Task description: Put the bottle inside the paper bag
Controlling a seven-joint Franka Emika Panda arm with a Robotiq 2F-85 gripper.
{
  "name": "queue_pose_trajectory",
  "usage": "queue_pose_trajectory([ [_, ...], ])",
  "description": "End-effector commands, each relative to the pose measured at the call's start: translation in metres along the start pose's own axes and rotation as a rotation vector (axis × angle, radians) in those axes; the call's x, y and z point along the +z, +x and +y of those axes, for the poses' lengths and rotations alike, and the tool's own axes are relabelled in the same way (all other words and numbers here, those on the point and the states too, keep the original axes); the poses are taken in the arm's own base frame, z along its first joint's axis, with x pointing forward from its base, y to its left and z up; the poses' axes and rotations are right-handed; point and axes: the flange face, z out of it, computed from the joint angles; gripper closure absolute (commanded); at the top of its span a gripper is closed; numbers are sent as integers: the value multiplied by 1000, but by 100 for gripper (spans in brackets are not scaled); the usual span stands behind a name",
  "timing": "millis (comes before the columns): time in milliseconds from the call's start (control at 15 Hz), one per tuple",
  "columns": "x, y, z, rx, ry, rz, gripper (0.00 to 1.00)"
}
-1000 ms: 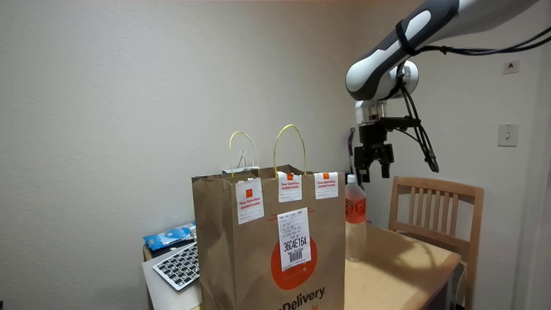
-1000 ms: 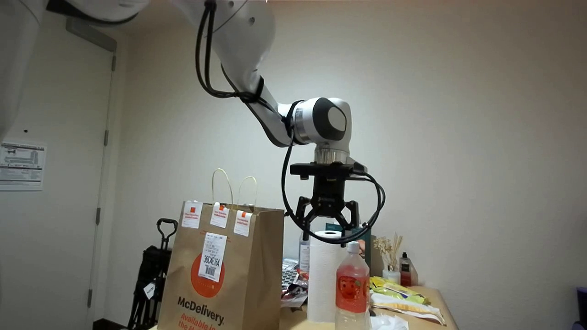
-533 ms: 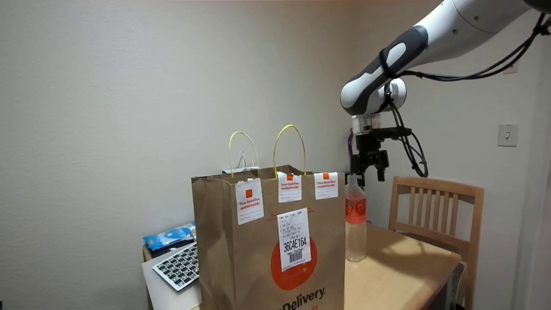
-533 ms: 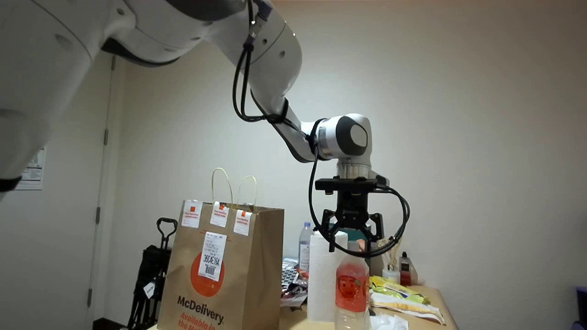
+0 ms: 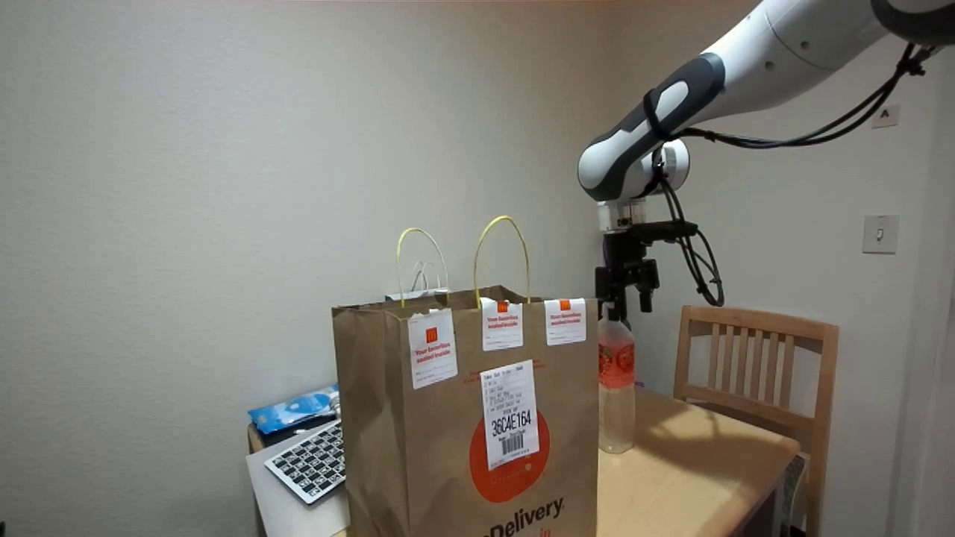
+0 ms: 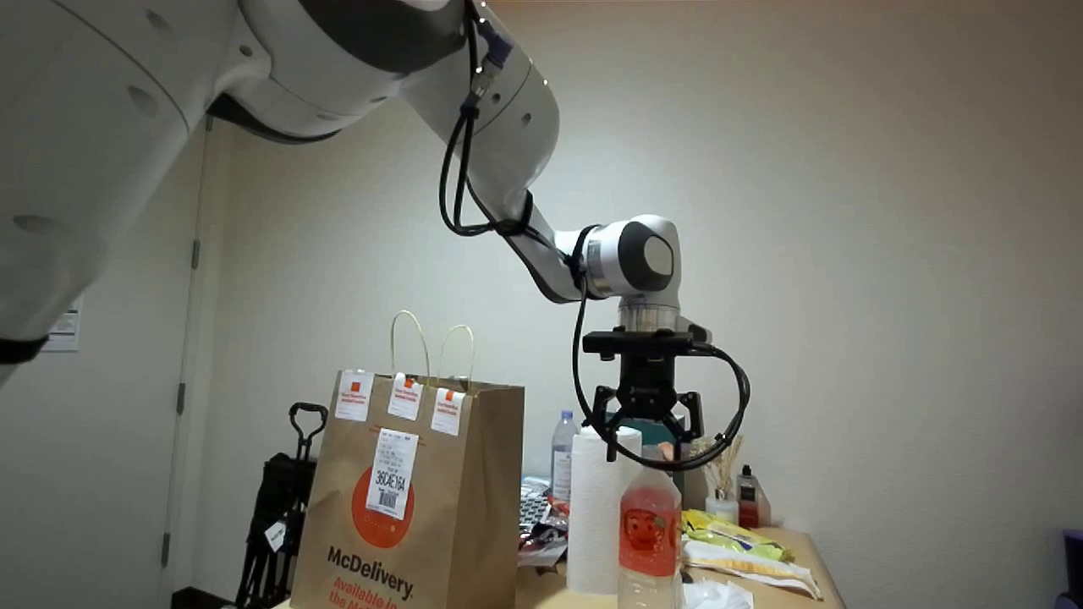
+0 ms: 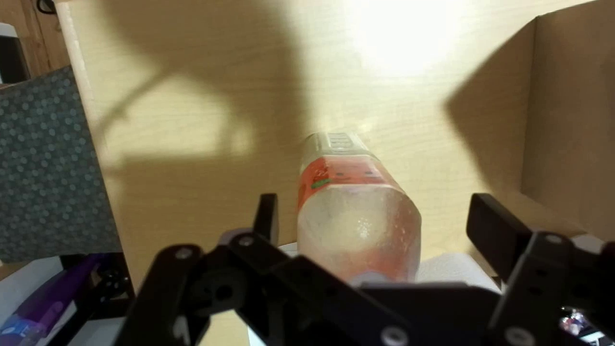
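The bottle (image 5: 616, 410), clear with a red-orange label, stands upright on the table in both exterior views (image 6: 650, 533). The tall brown paper bag (image 5: 448, 432) stands beside it, its two handles up; it also shows in an exterior view (image 6: 398, 499). The bag's side is at the right edge in the wrist view (image 7: 571, 120). My gripper (image 6: 645, 452) is open at the height of the bottle's cap. In the wrist view the bottle (image 7: 358, 226) lies between the spread fingers (image 7: 379, 216), with a gap on each side. The cap is mostly hidden by the gripper.
A paper towel roll (image 6: 594, 524) stands close to the bottle. Snack packets (image 6: 736, 541), a reed vase (image 6: 721, 499) and a small dark bottle (image 6: 748, 499) are farther back. A keyboard (image 5: 310, 459) lies behind the bag. A wooden chair (image 5: 753, 373) stands at the table's end.
My gripper has come down to the bottle's top and shifted slightly sideways over it. The bottle and bag have not moved. The fingers stay open.
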Motion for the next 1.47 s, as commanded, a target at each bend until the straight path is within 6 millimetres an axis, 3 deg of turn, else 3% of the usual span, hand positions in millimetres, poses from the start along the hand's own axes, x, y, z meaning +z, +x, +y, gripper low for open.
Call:
queue_pose_trajectory([
  [0, 7, 15, 5, -58, 26, 16, 0],
  [400, 6, 32, -3, -125, 12, 32, 0],
  [467, 6, 34, -4, -132, 14, 33, 25],
  [600, 6, 38, -5, -151, 15, 34, 33],
  [1000, 6, 43, -4, -182, 15, 39, 74],
  [1133, 4, 44, -2, -189, 14, 45, 83],
  [1400, -6, 38, -1, -132, 19, 37, 86],
])
